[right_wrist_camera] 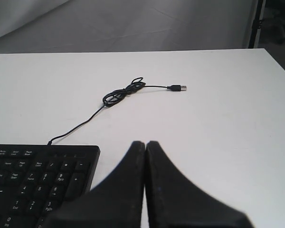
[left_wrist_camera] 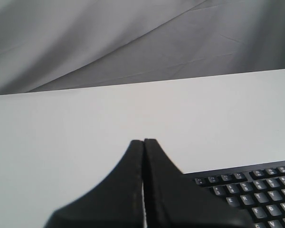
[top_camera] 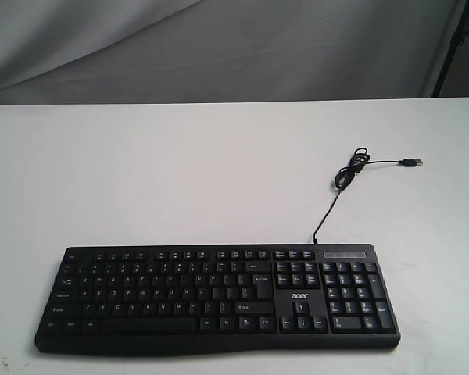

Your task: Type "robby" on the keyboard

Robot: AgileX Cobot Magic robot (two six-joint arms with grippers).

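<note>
The wide black keyboard (top_camera: 216, 297) with white legends and an "acer" logo lies near the front edge of the white table (top_camera: 180, 180). Its thin black cable (top_camera: 340, 183) runs back to a loose coil and ends in a USB plug (top_camera: 411, 162). Neither gripper shows in the exterior view. In the left wrist view my left gripper (left_wrist_camera: 143, 141) is shut and empty, beside the keyboard's function-key corner (left_wrist_camera: 256, 187). In the right wrist view my right gripper (right_wrist_camera: 145, 142) is shut and empty, beside the number pad end (right_wrist_camera: 38, 183).
Grey cloth (top_camera: 219, 47) hangs behind the table's far edge. A dark stand (top_camera: 452, 47) rises at the back right. The cable coil (right_wrist_camera: 123, 92) and plug (right_wrist_camera: 177, 88) lie on the table beyond the right gripper.
</note>
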